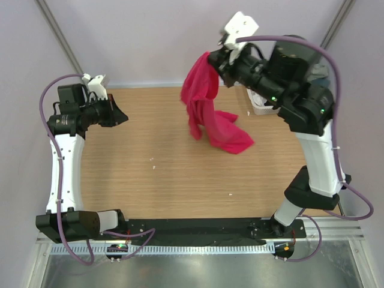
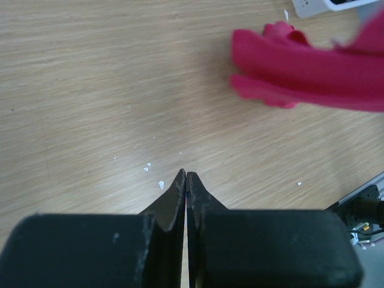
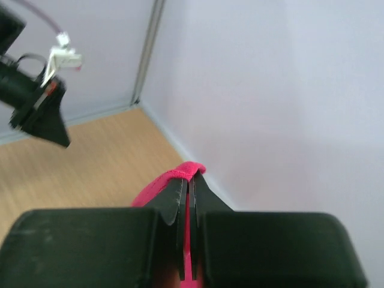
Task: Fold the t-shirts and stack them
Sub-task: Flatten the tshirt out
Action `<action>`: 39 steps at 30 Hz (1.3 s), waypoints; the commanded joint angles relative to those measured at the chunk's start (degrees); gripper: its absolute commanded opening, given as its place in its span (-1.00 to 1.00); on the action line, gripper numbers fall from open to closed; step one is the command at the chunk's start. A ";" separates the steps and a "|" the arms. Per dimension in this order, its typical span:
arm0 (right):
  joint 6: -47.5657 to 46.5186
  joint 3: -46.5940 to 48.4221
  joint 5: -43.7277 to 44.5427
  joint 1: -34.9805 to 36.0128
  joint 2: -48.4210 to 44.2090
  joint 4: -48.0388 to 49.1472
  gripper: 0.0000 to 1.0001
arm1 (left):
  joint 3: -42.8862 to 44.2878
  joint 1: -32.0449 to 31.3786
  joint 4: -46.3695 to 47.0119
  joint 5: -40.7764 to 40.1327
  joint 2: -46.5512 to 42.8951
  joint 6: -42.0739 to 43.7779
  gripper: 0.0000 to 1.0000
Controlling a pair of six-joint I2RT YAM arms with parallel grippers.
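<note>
My right gripper (image 1: pixel 211 57) is shut on the crimson-pink t-shirt (image 1: pixel 204 105) and holds it high near the back wall. The shirt hangs down from the jaws, and its lower end lies bunched on the wooden table (image 1: pixel 150 180). In the right wrist view (image 3: pixel 189 178) a hem of the pink cloth (image 3: pixel 174 175) is pinched between the fingers. My left gripper (image 1: pixel 122 115) is shut and empty at the left, above the table; it also shows in the left wrist view (image 2: pixel 186 174), where the shirt (image 2: pixel 306 69) lies at the upper right. Other clothes, grey-blue, show in part in the basket at the back right.
A white lattice basket (image 1: pixel 261 103) sits at the back right, mostly hidden behind my right arm; its corner shows in the left wrist view (image 2: pixel 318 6). Small white crumbs (image 2: pixel 150 168) are scattered on the wood. Pale walls close the back and sides.
</note>
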 commanded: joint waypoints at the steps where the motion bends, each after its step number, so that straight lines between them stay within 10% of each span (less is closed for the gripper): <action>1: -3.26 2.06 7.09 -1.28 -3.79 4.85 -0.98 | -1.94 0.11 2.68 -0.20 -1.14 -0.49 -0.98; 9: -8.29 -22.10 15.11 -3.03 -8.55 9.78 -0.97 | -5.02 -1.03 1.63 2.52 0.43 1.43 -0.48; 15: -7.23 -57.17 12.64 -4.35 -9.54 21.38 -0.98 | -9.75 -3.40 -1.90 3.14 2.29 3.37 -0.30; 22: -0.21 -47.56 6.66 -17.34 8.21 22.09 -0.98 | -10.39 -6.47 -9.60 3.68 3.51 10.73 -0.26; 28: 1.56 -31.19 8.15 -27.11 22.11 21.64 -0.97 | -9.85 -21.32 -16.92 -2.30 7.11 18.92 -0.14; 39: -0.19 -36.62 5.96 -28.79 21.60 21.03 -0.98 | -4.07 -40.65 -15.51 -4.77 20.20 18.76 -0.10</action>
